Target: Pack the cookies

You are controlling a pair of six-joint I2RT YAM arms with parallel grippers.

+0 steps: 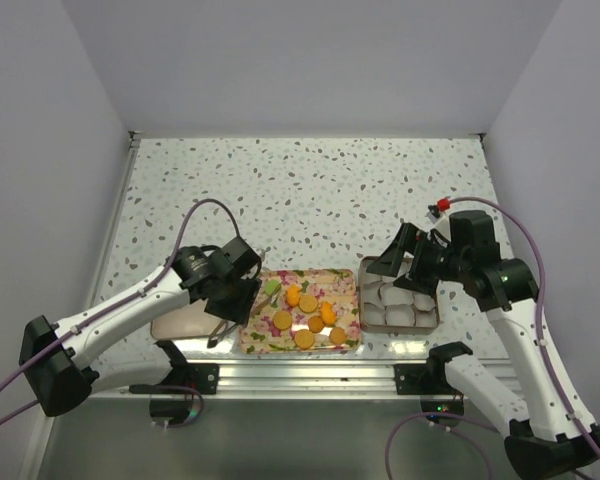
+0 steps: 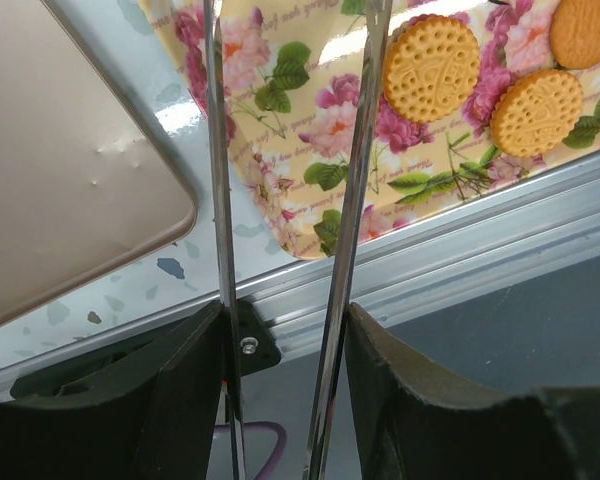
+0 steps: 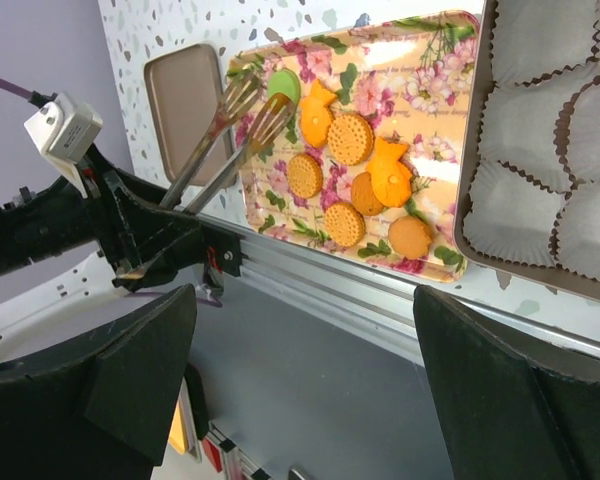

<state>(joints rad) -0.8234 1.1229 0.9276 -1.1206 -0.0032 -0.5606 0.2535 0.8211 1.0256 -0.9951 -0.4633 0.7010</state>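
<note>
Several orange cookies (image 1: pixel 308 302) and one light green cookie (image 1: pixel 271 287) lie on a floral tray (image 1: pixel 265 345). In the right wrist view the cookies (image 3: pixel 349 138) sit mid-tray and the green one (image 3: pixel 284 84) lies at its far left. My left gripper (image 1: pixel 232 298) is half open around metal tongs (image 2: pixel 355 150), and both tong arms run between its fingers (image 2: pixel 400 390). The tong tips (image 3: pixel 252 108) are open around the green cookie. My right gripper (image 1: pixel 405 268) is wide open and empty above the box of white paper cups (image 1: pixel 398 300); it also shows in its own wrist view (image 3: pixel 305 380).
A tan flat lid (image 1: pixel 180 320) lies left of the floral tray, under my left arm. The aluminium rail (image 1: pixel 310 372) runs along the table's near edge just below the tray and the box. The box's paper cups (image 3: pixel 540 120) hold nothing.
</note>
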